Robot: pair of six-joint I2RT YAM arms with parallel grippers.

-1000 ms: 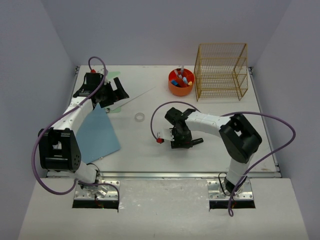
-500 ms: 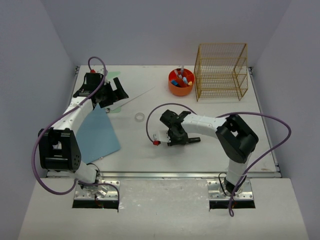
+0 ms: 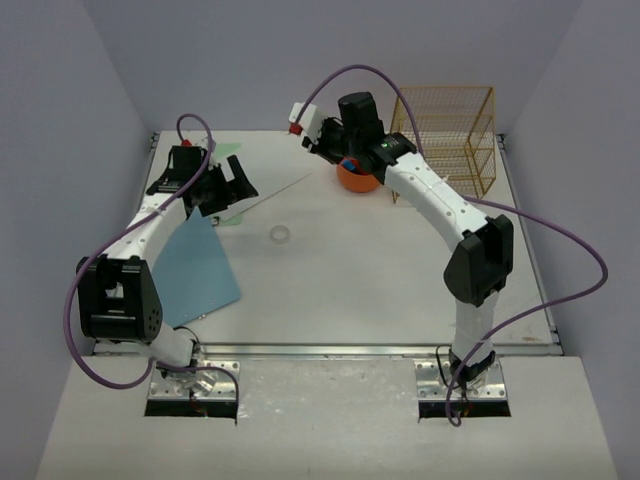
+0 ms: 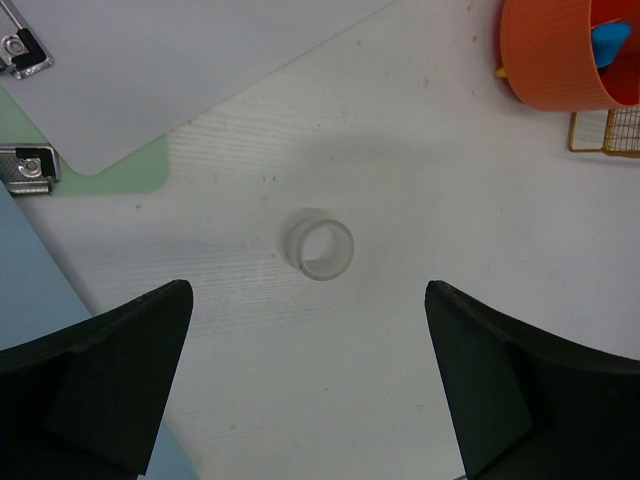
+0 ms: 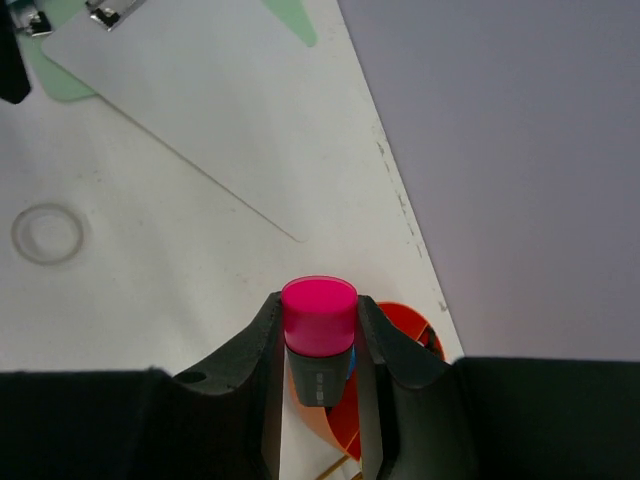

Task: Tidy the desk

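Within right hand (image 5: 318, 306), pink-capped marker (image 5: 319, 325)

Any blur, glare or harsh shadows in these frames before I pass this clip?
Top external: even, diffuse light, only soft shadows on the desk, no glare. Left wrist: tape ring fairly sharp with a faint shadow; the dark fingers show little detail. Right wrist: pink-capped marker crisp, no blur.

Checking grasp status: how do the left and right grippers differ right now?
The left gripper is open and empty; the right gripper is shut on a pink-capped marker. The left faces a clear ring; the right is by the orange cup. Both are black.
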